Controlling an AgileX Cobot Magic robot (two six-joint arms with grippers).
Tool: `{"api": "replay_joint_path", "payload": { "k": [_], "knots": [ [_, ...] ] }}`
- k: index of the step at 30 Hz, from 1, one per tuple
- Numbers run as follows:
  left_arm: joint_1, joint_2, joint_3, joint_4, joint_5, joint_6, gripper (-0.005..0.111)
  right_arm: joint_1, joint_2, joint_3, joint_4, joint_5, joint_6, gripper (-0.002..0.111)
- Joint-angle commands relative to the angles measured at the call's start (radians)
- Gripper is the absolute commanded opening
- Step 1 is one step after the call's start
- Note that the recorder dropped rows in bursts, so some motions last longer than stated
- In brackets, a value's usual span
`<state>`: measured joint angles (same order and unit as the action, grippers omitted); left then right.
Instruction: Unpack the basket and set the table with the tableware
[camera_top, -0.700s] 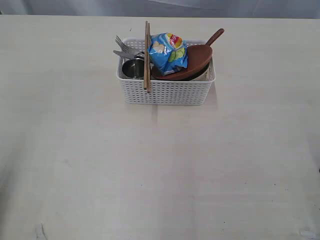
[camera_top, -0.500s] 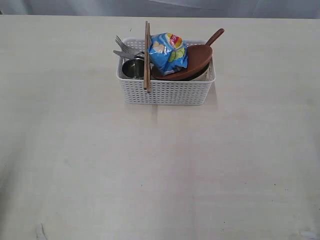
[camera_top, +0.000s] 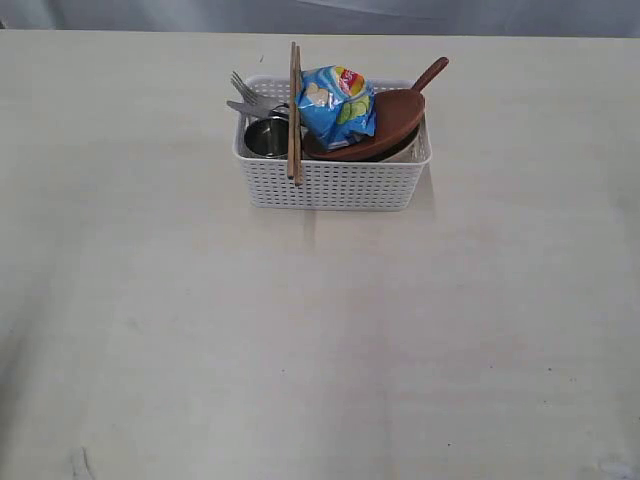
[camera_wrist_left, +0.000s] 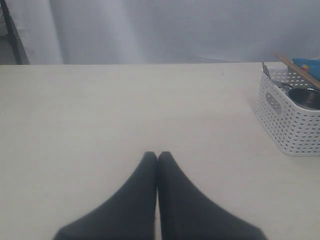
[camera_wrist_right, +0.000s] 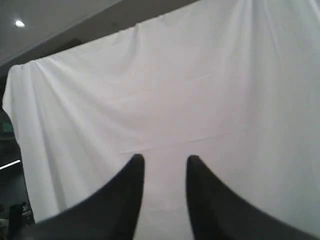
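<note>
1. Zero items have left the basket (camera_top: 330, 185). It stands on the table (camera_top: 320, 350) near the edge that runs along the grey backdrop, about midway along that edge, just as it did in the earlier exterior pictures.
2. Contents, all unmoved:
   - chopsticks (camera_top: 294, 110) lie across the rim;
   - fork (camera_top: 243, 87) and knife (camera_top: 250, 108) stick out at one end, above the steel cup (camera_top: 265, 138);
   - brown plate (camera_top: 375, 125) leans tilted at the other end, with the wooden spoon (camera_top: 430, 72) handle rising behind it;
   - blue snack packet (camera_top: 337, 103) rests on top, against the plate.
3. Left gripper (camera_wrist_left: 157, 156): fingertips pressed together with nothing between them, low over bare table and well apart from the basket.
4. Right gripper (camera_wrist_right: 165, 162): fingers parted and empty, pointed at the white curtain. No table shows in its view.
5. Neither arm appears in the exterior view.
6. Assessment: unpacking has not begun. The chopsticks lie uppermost and unobstructed. The packet will likely have to be cleared before the plate can be lifted.
</note>
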<state>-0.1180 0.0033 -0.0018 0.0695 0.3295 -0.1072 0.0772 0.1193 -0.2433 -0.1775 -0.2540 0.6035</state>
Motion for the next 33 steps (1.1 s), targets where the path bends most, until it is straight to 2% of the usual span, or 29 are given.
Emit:
{"api": "replay_joint_path", "payload": {
  "k": [1,2,5,7,9,13,15,18,20,28,33],
  "knots": [
    [-0.007,-0.003,0.002,0.004,-0.005,0.003,0.000,-0.002,0.210,-0.262,-0.016,0.430,-0.061,0.075],
    [-0.007,-0.003,0.002,0.004,-0.005,0.003,0.000,-0.002,0.305,-0.352,-0.013,0.579,-0.161,0.073],
    [-0.007,-0.003,0.002,0.004,-0.005,0.003,0.000,-0.002,0.520,-0.520,0.032,0.817,-0.257,0.066],
    [-0.007,-0.003,0.002,0.004,-0.005,0.003,0.000,-0.002,0.661,-0.598,0.186,0.901,-0.376,0.066],
    [-0.007,-0.003,0.002,0.004,-0.005,0.003,0.000,-0.002,0.833,-0.641,0.504,0.978,-0.595,0.066],
    [-0.007,-0.003,0.002,0.004,-0.005,0.003,0.000,0.008,1.003,-0.650,0.697,1.000,-0.723,0.066],
    [-0.007,-0.003,0.002,0.004,-0.005,0.003,0.000,0.079,1.104,-0.650,0.694,0.992,-0.727,0.063],
    [-0.007,-0.003,0.002,0.004,-0.005,0.003,0.000,0.235,1.251,-0.652,0.691,0.824,-0.685,0.063],
    [-0.007,-0.003,0.002,0.004,-0.005,0.003,0.000,0.274,1.302,-0.667,0.691,0.757,-0.628,0.063],
    [-0.007,-0.003,0.002,0.004,-0.005,0.003,0.000,0.296,1.489,-0.793,0.696,0.786,-0.523,0.063],
    [-0.007,-0.003,0.002,0.004,-0.005,0.003,0.000,0.296,1.532,-0.796,0.696,0.781,-0.511,0.063]
  ]
}}
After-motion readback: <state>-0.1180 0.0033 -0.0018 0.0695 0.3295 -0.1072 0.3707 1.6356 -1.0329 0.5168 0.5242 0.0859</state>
